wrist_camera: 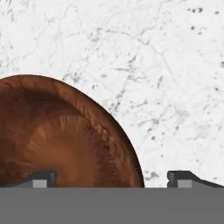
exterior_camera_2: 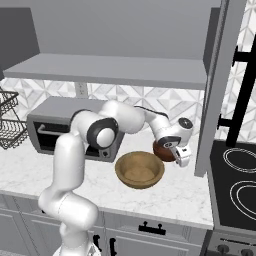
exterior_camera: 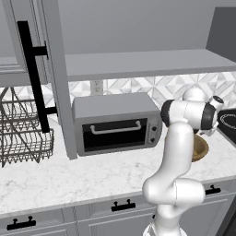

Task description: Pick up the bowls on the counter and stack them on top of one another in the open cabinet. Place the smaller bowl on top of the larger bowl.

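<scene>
The smaller bowl (wrist_camera: 65,135), dark reddish-brown, sits on the white marble counter (wrist_camera: 153,65) just behind and right of the larger tan bowl (exterior_camera_2: 140,170). My gripper (wrist_camera: 113,179) hangs open over the smaller bowl's (exterior_camera_2: 162,150) right rim, one fingertip (wrist_camera: 43,178) above its inside and the other above bare counter. From the right base the gripper (exterior_camera_2: 177,159) points down and hides part of that bowl. The larger bowl (exterior_camera: 200,147) peeks out behind my arm. The open cabinet's grey shelf (exterior_camera_2: 110,70) runs above, with nothing on it.
A grey toaster oven (exterior_camera: 115,122) stands on the counter (exterior_camera: 69,175) left of the bowls. The cabinet door (exterior_camera: 32,73) with its black bar handle hangs open at left, a wire dish rack (exterior_camera: 23,129) behind it. A black stove (exterior_camera_2: 235,185) lies to the right.
</scene>
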You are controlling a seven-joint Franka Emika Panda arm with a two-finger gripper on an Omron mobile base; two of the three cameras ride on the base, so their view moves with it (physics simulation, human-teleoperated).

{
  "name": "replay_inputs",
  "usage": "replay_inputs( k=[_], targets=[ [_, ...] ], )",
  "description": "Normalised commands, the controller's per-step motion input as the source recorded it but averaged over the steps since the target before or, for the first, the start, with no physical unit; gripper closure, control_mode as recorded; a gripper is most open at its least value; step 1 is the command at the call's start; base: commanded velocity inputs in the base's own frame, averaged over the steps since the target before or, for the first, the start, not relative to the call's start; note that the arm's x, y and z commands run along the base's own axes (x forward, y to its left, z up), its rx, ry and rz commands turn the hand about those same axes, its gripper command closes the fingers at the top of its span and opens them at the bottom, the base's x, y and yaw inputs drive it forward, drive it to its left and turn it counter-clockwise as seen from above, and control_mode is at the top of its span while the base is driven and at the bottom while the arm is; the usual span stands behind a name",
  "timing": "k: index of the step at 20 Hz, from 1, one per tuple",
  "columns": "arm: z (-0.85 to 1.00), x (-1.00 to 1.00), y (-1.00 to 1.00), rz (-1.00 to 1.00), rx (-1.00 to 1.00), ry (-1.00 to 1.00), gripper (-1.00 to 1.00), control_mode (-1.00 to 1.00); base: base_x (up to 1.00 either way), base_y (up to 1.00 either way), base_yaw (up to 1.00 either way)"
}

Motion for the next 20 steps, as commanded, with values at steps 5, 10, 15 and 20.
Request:
replay_inputs(
  k=[5, 10, 15, 20],
  targets=[
    [-0.05, 0.03, 0.0, 0.01, 0.0, 0.0, 1.0, -1.0, 0.0, 0.0, 0.0],
    [0.0, 0.0, 0.0, 0.0, 0.0, 0.0, 1.0, -1.0, 0.0, 0.0, 0.0],
    [0.33, -0.06, 0.0, 0.0, 0.0, -0.09, 1.0, -1.0, 0.0, 0.0, 0.0],
    [0.96, -0.32, 0.0, 0.0, 0.01, -0.21, 1.0, -1.0, 0.0, 0.0, 0.0]
  ],
)
